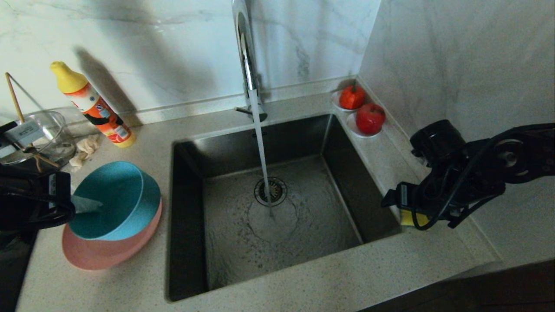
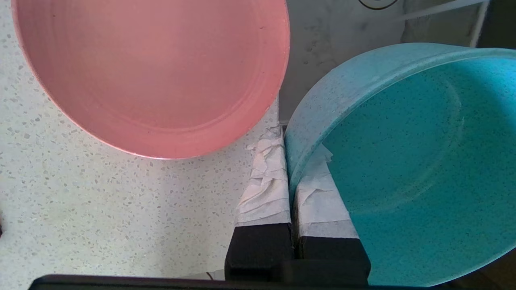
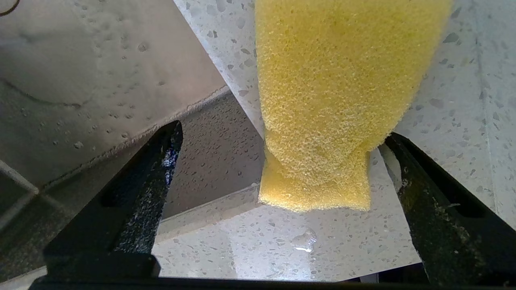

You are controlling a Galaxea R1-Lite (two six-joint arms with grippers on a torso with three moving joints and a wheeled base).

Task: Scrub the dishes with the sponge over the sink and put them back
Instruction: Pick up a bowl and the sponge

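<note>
My head camera looks forward and down from above onto the sink [image 1: 277,208], tap at the far side. My left wrist camera sits close behind its fingers, facing the teal bowl [image 2: 411,161] and pink plate [image 2: 153,72], both shared with the head view at left. My right wrist camera, equally close, faces the sponge [image 3: 334,100] on the sink's right rim.

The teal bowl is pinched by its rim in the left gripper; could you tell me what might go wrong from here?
1. The left gripper holds the teal bowl only by its rim, so it may slip or knock the pink plate.
2. The right gripper stands open around the sponge at the sink edge; a poor close could push it in.
</note>
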